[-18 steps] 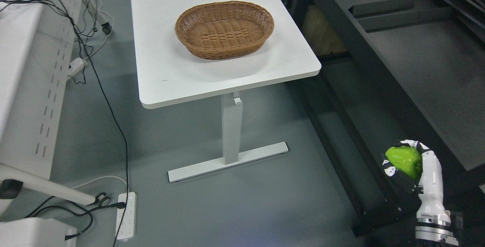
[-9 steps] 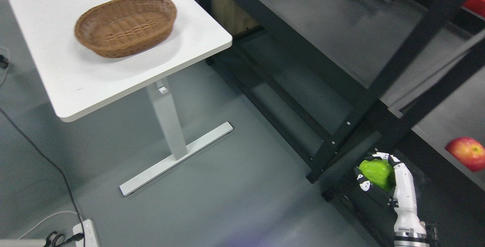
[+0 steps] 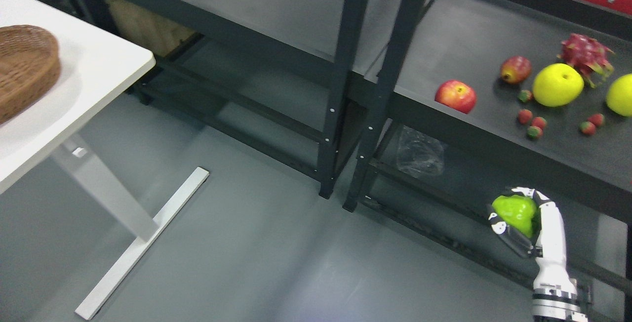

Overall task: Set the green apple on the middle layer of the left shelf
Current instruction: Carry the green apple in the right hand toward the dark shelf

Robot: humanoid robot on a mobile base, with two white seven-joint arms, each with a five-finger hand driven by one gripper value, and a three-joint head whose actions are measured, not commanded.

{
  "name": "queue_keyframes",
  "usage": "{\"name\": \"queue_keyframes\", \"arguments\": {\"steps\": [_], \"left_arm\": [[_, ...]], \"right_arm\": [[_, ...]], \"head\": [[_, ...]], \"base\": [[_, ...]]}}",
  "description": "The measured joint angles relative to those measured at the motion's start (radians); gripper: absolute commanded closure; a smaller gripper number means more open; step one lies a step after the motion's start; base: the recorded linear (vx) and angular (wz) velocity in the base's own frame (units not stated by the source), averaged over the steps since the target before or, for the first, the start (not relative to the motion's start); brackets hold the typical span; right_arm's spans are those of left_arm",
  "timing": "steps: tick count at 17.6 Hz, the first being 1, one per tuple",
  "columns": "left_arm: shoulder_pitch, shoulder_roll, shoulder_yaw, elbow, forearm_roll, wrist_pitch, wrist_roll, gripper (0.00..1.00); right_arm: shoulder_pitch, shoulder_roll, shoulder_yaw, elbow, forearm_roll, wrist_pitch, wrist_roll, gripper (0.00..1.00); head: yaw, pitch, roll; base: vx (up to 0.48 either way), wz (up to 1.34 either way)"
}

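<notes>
- While our right hand [image 3: 518, 218] comes in low at the lower right, its fingers are wrapped around the green apple [image 3: 513, 212], held in the air in front of the right shelf's lower level.
- Left arm: not in view.
- Handling, our guess: apple is light, firm, smooth and a bit slippery; a wrap around its widest part suits it, as now.
- Left shelf [image 3: 340, 90] stands close beside the right one; its middle level looks bare, so the apple is not yet placed.
- Counts on the right shelf [image 3: 493, 139]: one red apple [image 3: 455, 96], one smaller reddish fruit [image 3: 515, 69], two yellow fruits [image 3: 558, 85], one dragon fruit [image 3: 585, 54], about five small berries [image 3: 525, 116].
- One basket [image 3: 24, 65] on one white table [image 3: 98, 75].
</notes>
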Motion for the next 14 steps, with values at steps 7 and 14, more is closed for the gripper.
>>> {"name": "queue_keyframes", "arguments": {"steps": [7, 14], "left_arm": [[0.000, 0.000, 0.000, 0.000, 0.000, 0.000, 0.000, 0.00], [0.000, 0.000, 0.000, 0.000, 0.000, 0.000, 0.000, 0.00]], "right_arm": [[-0.044, -0.030, -0.064, -0.002, -0.006, 0.038, 0.006, 1.00], [-0.079, -0.044, -0.096, -0.003, -0.007, 0.045, 0.007, 1.00]], "head": [[0.0000, 0.000, 0.000], [0.0000, 0.000, 0.000]], "base": [[-0.058, -0.56], [0.026, -0.22]]}}
